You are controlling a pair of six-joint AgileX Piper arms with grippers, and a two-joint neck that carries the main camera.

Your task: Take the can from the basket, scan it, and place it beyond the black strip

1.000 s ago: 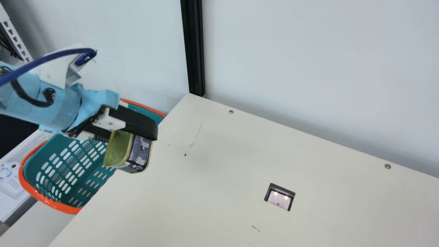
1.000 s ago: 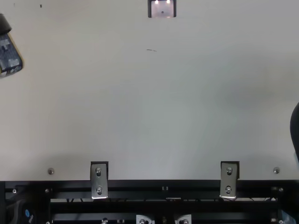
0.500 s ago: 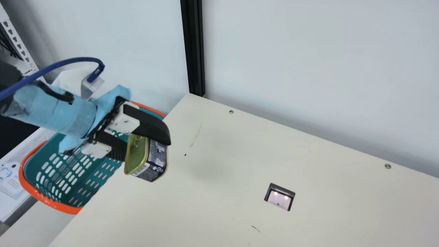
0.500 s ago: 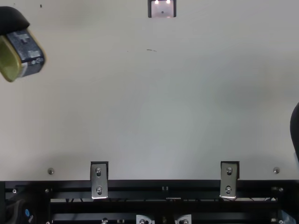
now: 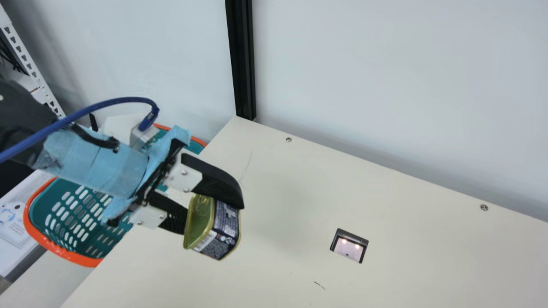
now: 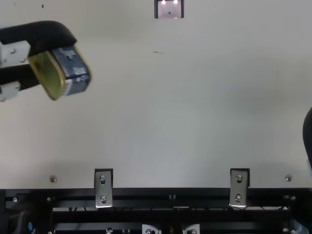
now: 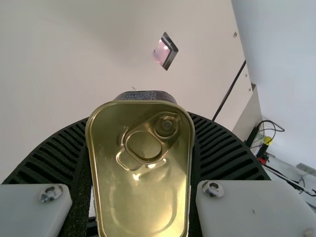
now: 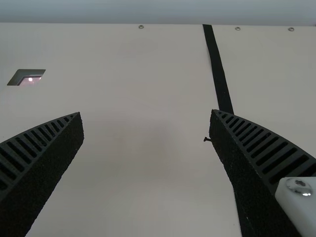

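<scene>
Where the jaws of the left gripper (image 5: 213, 219) close, they grip a rounded rectangular pull-tab can (image 5: 227, 231) by its opposite sides, one ribbed finger against each. The gold lid, with its ring, faces back toward the wrist camera; the dark printed side wall extends outward from the fingers. The can is tilted and held above the cream table (image 5: 278, 226), between the teal basket with orange rim (image 5: 64, 253) and the lit scanner window (image 5: 349, 249) set in the tabletop. At the top view's right edge is the right gripper (image 6: 308, 136); in its wrist view its fingers stand wide apart. The black strip (image 8: 219, 74) crosses the table, well apart from the scanner window.
</scene>
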